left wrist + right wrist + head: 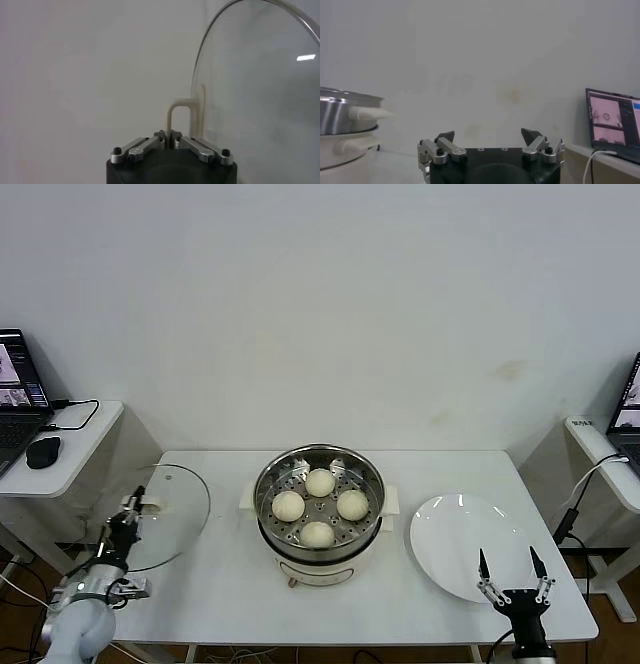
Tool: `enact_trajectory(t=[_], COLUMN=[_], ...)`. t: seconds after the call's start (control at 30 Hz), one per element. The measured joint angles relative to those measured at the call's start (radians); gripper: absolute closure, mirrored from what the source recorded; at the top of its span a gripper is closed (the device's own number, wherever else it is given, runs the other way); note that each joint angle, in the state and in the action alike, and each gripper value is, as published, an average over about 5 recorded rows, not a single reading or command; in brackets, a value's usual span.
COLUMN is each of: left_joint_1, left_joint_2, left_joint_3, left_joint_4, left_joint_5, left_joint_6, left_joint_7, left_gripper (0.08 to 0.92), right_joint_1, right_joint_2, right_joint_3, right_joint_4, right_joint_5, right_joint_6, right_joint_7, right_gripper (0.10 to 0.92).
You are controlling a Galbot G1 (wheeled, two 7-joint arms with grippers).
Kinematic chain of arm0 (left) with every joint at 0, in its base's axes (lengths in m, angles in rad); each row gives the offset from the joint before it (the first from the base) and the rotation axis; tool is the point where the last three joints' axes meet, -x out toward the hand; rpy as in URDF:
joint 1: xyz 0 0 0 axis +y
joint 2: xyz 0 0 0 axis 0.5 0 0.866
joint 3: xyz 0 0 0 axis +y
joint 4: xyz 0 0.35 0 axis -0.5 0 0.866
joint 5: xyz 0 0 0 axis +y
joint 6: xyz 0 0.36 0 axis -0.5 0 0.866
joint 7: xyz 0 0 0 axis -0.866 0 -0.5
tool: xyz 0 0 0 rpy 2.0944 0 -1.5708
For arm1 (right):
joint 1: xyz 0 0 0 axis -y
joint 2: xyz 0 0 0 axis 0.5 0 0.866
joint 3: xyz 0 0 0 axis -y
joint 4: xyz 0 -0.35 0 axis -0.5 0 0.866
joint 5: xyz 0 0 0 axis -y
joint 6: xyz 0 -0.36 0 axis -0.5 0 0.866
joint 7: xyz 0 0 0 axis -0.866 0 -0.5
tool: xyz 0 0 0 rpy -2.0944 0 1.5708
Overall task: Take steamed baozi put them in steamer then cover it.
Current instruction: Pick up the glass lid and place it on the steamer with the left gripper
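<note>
1. All four baozi (319, 507) sit in the steamer (318, 472) mid-counter; loading looks done.
2. My left end effector (128, 520) is clamped on the handle (178, 120) of the cover (172, 514), tilted up at the counter's left.
3. My right end effector (513, 573) waits wide open, empty, near the plate (455, 544).
4. Left: cover the steamer.

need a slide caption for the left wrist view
Left gripper shut on the cover's cream handle, glass lid standing on edge.
</note>
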Motion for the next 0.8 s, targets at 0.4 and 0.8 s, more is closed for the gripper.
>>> enact_trajectory(t=[0.4,0.8], left_joint_1=[0.119,-0.019], left_joint_2=[0.104,0.13], left_joint_3=[0.018,0.288], left_joint_4=[-0.396,-0.534], left_joint_5=[-0.211,-0.199], left_joint_6=[0.262,0.465], left_joint_7=[0.177,0.299], left_gripper=[0.871,0.871], right_joint_1=[0.015,0.059], right_joint_2=[0.01,0.039], right_joint_3=[-0.032,-0.063], right_joint_4=[-0.006,-0.044], right_joint_5=[-0.05,-0.172], right_joint_6=[0.01,-0.007], right_joint_7=[0.025,0.119], right_gripper=[0.203,0.202])
